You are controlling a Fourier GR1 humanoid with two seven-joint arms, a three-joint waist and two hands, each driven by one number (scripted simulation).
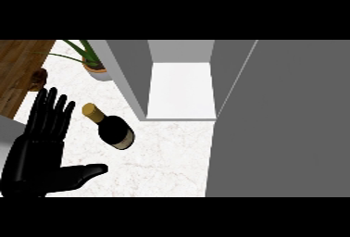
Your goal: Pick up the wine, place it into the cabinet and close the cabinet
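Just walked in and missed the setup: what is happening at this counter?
Nothing is held yet. The wine bottle stands on the white counter, untouched. The left hand is open beside it, fingers straight, at the view's left. The cabinet stands open, with no bottle inside. A potted plant sits behind. The right hand is not in view.

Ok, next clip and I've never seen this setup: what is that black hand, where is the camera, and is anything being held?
The camera sits at the robot's head and looks steeply down at a white marble counter. The black shape at the lower left is the robot's left hand, open, fingers straight, holding nothing. Its right hand is out of view. Just right of the fingers stands a dark wine bottle with a gold top, not touched. Beyond it is a grey cabinet, open, its pale inside showing; the big grey panel on the right seems to be its door. A potted plant stands at the counter's far left.
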